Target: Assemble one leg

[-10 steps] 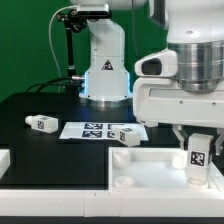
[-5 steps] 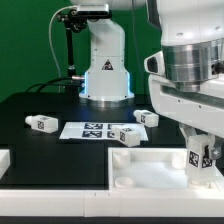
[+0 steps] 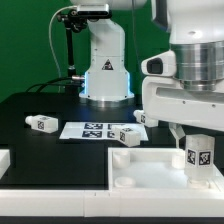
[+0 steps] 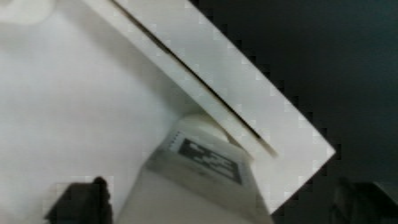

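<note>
Gripper [image 3: 198, 147] open around the leg [image 3: 199, 158]: a small, matte white block, tag facing us, long axis upright, at the exterior view's right. Sweeping from the left: a second block [image 3: 42, 123] lying flat on the black tabletop [image 3: 25, 100], the thin marker board [image 3: 92, 129], the smooth white recessed tray [image 3: 140, 165] under the leg. Green wall [image 3: 30, 40] behind.

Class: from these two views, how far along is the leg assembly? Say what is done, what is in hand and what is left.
Done: one leg has been picked up and sits upright between the open jaws. In hand: nothing; the leg stands at a corner of the white tray-like part; whether it is seated there cannot be told. Left: fixing it in place. Other loose legs lie on the black table.
</note>
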`<state>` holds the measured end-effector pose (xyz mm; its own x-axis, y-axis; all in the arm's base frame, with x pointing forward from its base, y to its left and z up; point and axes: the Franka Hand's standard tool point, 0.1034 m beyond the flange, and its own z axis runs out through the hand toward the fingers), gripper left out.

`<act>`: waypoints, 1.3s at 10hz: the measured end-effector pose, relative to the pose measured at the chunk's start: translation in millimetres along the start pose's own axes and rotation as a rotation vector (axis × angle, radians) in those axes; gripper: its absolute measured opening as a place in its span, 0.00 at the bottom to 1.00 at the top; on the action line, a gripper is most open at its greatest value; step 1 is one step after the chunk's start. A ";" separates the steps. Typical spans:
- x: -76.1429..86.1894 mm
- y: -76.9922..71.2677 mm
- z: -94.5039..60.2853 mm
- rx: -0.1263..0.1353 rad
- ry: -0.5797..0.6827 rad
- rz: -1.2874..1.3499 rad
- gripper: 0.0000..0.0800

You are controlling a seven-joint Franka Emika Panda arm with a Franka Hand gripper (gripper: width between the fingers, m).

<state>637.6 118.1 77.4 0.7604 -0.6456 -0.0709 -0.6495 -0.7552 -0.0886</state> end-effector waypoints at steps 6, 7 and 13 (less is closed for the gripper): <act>0.3 -1.6 -3.7 -0.041 0.055 -0.669 0.81; 5.4 -1.6 -4.1 -0.045 0.083 -0.822 0.81; 12.7 1.5 -1.4 -0.022 0.135 -0.789 0.36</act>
<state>646.3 108.7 77.7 0.9894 0.0728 0.1258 0.0786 -0.9960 -0.0424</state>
